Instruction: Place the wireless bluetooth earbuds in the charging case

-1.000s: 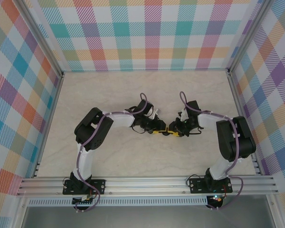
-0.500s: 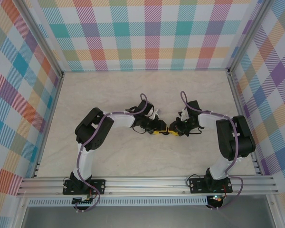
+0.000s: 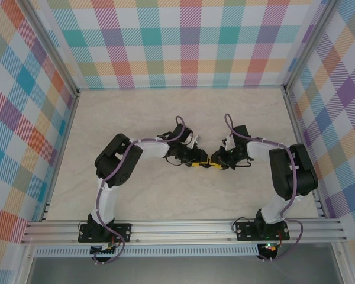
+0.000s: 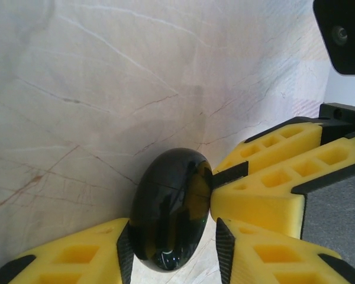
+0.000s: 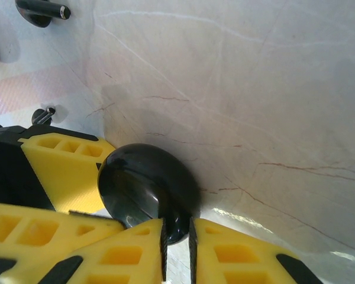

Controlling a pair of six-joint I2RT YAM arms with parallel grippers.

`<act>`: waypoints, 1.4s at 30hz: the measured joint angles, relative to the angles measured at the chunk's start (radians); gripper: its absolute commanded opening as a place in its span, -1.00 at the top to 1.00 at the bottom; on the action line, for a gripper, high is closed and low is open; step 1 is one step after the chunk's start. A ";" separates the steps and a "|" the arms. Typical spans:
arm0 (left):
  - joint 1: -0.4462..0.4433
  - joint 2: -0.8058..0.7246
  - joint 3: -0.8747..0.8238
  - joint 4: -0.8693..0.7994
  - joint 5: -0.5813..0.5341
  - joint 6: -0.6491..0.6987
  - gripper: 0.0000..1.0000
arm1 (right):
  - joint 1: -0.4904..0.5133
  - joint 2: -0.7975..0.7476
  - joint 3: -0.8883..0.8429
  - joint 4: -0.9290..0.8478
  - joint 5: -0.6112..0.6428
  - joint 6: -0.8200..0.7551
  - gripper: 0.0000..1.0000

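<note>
Charging case (image 4: 168,216): glossy, hard, probably slippery. Left gripper (image 4: 173,238), part-open, is closing around its body. Right gripper (image 5: 176,234), nearly closed, pinches its rim. Beyond case, well apart on bench (image 5: 254,89): black earbud (image 5: 41,8), tiny, light. Stem looks the best hold.

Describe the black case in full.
The case is a small, rounded, glossy black shell, plastic by its look, mirroring its surroundings. A faint line crosses it; whether it is fully closed I cannot tell. It stands on edge over the marble-look table, flanked by the left gripper's black pads, while the right gripper pinches its rim from the opposite side.
</note>
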 measured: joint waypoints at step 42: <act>0.027 -0.336 -0.136 0.348 -0.020 -0.035 0.78 | -0.156 -0.443 -0.071 0.050 -0.313 -0.157 0.01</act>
